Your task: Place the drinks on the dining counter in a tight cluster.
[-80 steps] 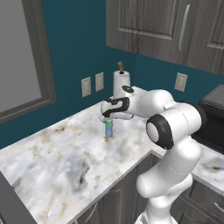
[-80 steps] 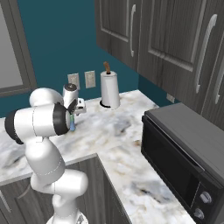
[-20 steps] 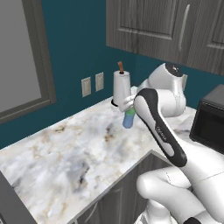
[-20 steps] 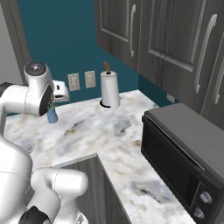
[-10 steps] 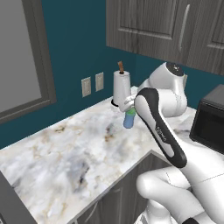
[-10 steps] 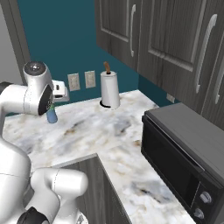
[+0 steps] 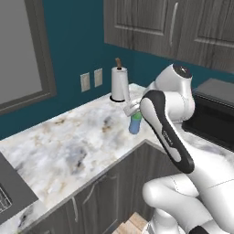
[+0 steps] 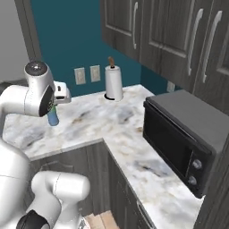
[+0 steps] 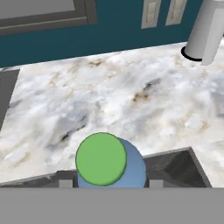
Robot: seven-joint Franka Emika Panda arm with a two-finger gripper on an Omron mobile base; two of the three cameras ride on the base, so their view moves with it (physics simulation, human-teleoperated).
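Bottle (image 7: 135, 123), blue with a green cap, hangs clamped in the gripper (image 7: 133, 111) above the marble worktop's (image 7: 68, 146) front edge. The right base view adds the microwave (image 8: 183, 136) on the corner stretch and shows the bottle (image 8: 53, 117) just below the gripper. The hand view looks straight down on the green cap (image 9: 101, 159), with the paper towel roll (image 9: 208, 30) behind. Four seconds ago the bottle stood on the worktop, gripped; over the last second the robot's base has shifted.

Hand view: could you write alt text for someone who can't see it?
Seen from above, a blue bottle with a green cap is held by the gripper over the edge of a veined marble counter. A white paper towel roll stands at the back against a teal wall.
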